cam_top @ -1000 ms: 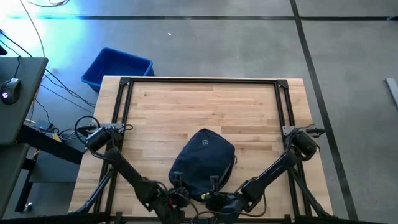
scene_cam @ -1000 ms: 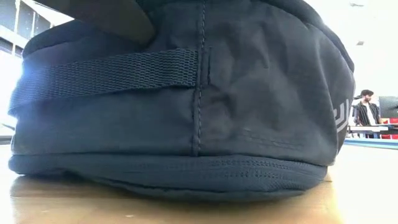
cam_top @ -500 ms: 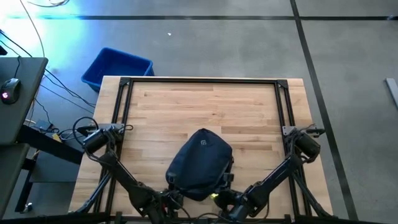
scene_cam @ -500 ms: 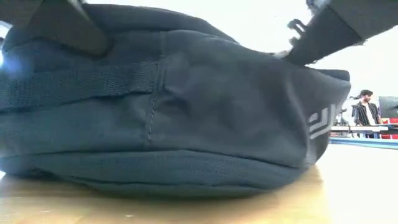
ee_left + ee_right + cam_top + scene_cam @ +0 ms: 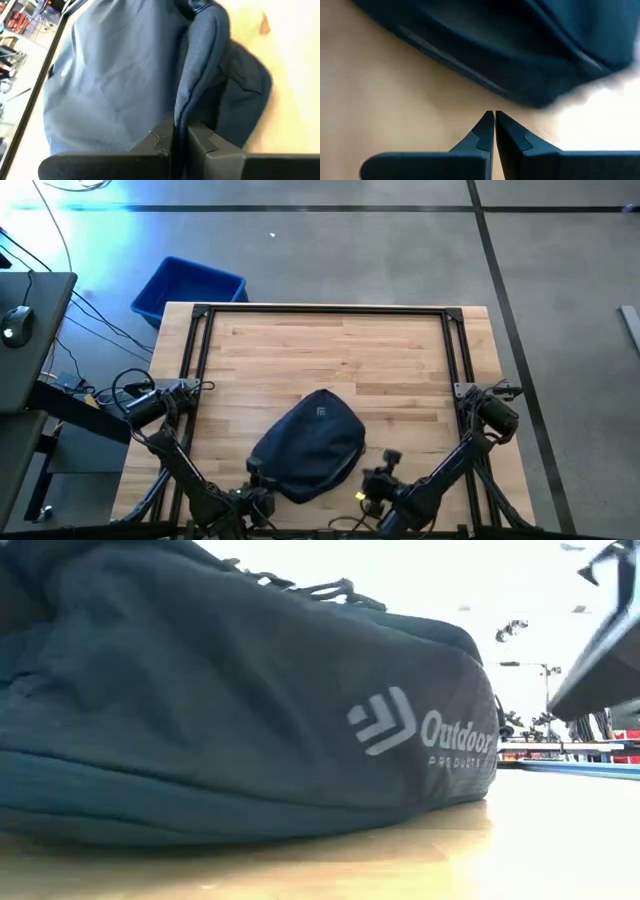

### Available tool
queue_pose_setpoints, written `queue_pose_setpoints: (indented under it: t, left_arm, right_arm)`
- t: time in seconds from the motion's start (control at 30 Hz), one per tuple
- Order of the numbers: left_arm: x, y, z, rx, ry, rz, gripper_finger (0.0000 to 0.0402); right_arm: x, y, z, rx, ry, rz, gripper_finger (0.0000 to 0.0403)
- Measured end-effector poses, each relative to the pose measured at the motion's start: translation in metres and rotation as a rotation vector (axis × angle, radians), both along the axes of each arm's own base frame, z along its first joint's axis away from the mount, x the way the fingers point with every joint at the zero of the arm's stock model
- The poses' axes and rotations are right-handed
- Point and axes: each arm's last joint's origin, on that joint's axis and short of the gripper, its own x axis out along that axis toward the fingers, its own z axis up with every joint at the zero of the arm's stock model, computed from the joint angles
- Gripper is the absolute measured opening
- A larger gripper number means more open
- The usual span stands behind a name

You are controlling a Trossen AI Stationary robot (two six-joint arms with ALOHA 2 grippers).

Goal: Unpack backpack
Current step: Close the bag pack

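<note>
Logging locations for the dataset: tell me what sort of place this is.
Likely a robotics lab or workshop: a pale wooden worktable in a black metal frame on a taped grey concrete floor, with a blue plastic bin beside it and distant workbenches.

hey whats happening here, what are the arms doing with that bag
The left gripper is shut on a fold of the backpack, a dark navy bag lying closed near the front edge of the wooden table. The right gripper is shut and empty, just off the bag's edge above bare wood, touching nothing. Nothing has come out of the backpack yet. A blue bin sits on the floor beyond the table's far left corner.
</note>
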Motion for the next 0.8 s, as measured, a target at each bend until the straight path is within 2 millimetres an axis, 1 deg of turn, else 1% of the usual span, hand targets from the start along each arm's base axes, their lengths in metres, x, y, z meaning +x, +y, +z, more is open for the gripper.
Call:
queue_pose_setpoints:
  t: [0.1,0.17,0.27,0.37,0.5,0.6,0.7,0.8]
  left_arm:
    - [0.005,-0.008,0.005,-0.029,0.0,-0.052,0.0015]
    - [0.009,-0.012,0.009,-0.042,0.016,-0.092,0.0024]
    - [0.011,-0.017,0.018,-0.047,0.035,-0.127,0.0044]
    - [0.009,-0.02,0.027,-0.04,0.052,-0.137,0.0071]
    - [0.009,-0.025,0.037,-0.047,0.052,-0.15,0.0108]
    - [0.014,-0.03,0.044,-0.069,0.02,-0.178,0.0124]
    - [0.025,-0.03,0.045,-0.08,-0.022,-0.191,0.0128]
    - [0.044,-0.027,0.041,-0.083,-0.052,-0.188,0.0129]
  right_arm:
    - [0.016,0.015,0.006,0.021,-0.078,0.174,0.0]
    - [0.026,0.022,0.013,0.035,-0.148,0.257,0.0001]
    - [0.036,0.027,0.024,0.052,-0.212,0.347,0.0015]
    - [0.044,0.022,0.03,0.09,-0.22,0.378,0.0052]
    - [0.056,0.011,0.03,0.124,-0.199,0.38,0.0126]
    - [0.062,0.003,0.028,0.121,-0.176,0.377,0.0182]
    - [0.066,-0.003,0.028,0.126,-0.16,0.386,0.0222]
    - [0.069,-0.005,0.024,0.206,-0.115,0.415,0.0232]
